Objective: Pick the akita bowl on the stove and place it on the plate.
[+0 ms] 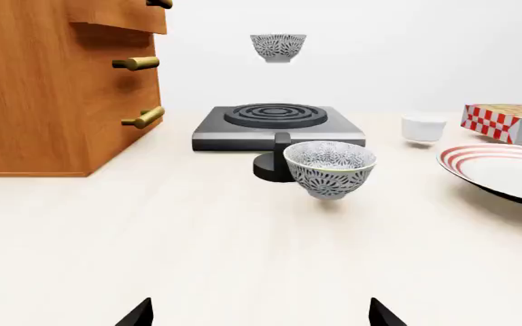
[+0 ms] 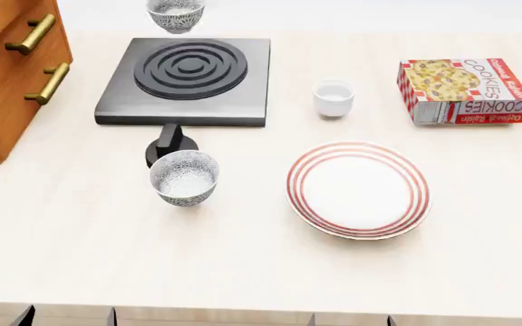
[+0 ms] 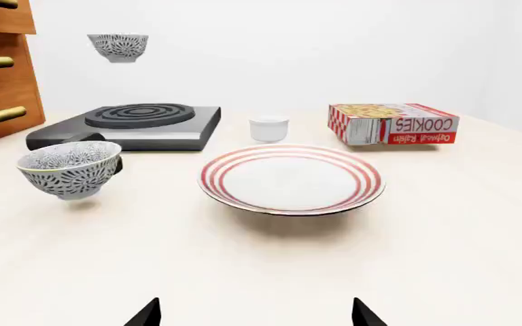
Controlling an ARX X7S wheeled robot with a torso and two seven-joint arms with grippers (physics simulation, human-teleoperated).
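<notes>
A patterned akita bowl (image 2: 175,13) (image 1: 277,47) (image 3: 117,47) hangs in the air above the far edge of the stove (image 2: 116,102) (image 1: 242,132) (image 3: 62,136), whose ring burner is bare. A second, like bowl (image 2: 185,176) (image 1: 330,168) (image 3: 68,167) sits just off the table in front of the stove, beside the black knob (image 2: 168,144). The red-ringed plate (image 2: 359,189) (image 3: 290,180) (image 1: 506,170) lies to the right. My left gripper (image 1: 261,316) (image 2: 68,318) and right gripper (image 3: 255,314) (image 2: 352,319) are open and empty at the near table edge.
A wooden drawer cabinet (image 2: 7,75) (image 1: 52,81) with brass handles stands at the left. A small white cup (image 2: 333,98) sits right of the stove. A cookies box (image 2: 465,89) (image 3: 393,123) lies at the far right.
</notes>
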